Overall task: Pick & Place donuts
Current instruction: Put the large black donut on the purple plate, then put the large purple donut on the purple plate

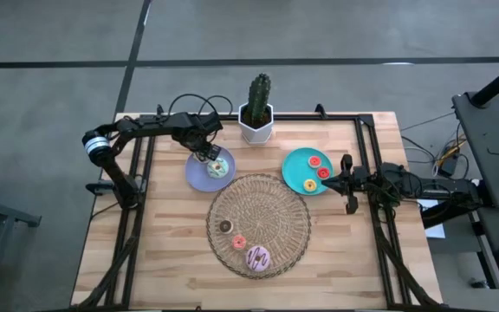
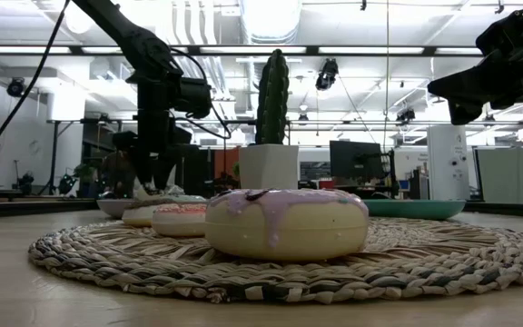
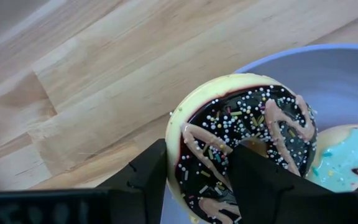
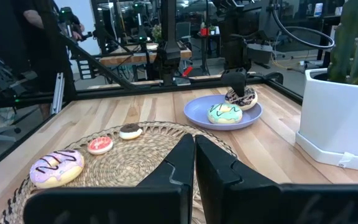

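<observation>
My left gripper (image 1: 204, 154) stands over the lavender plate (image 1: 196, 176), shut on a brown-iced donut with sprinkles (image 3: 241, 134). A white-green donut (image 1: 218, 168) lies flat on that plate beside it. On the wicker mat (image 1: 275, 208) lie a pink donut (image 1: 258, 256), a small red one (image 1: 239, 242) and a tiny dark brown one (image 1: 225, 226). The teal plate (image 1: 294, 165) holds three tiny donuts, red and yellow (image 1: 315, 161). My right gripper (image 4: 194, 155) is shut and empty, raised by the teal plate's right side. My left gripper holds the brown donut by one side of its ring (image 3: 194, 155), with one finger (image 3: 253, 168) in the hole and the other finger (image 3: 151, 177) outside the rim. It comes from above, pointing down. The donut is tilted low over the lavender plate (image 4: 199, 114); whether it touches it, I cannot tell.
A cactus in a white pot (image 1: 256, 117) stands at the table's far edge, between the two plates. Black rails (image 1: 137, 173) run along the table's left and right sides. Bare wood shows at the near corners (image 1: 145, 269).
</observation>
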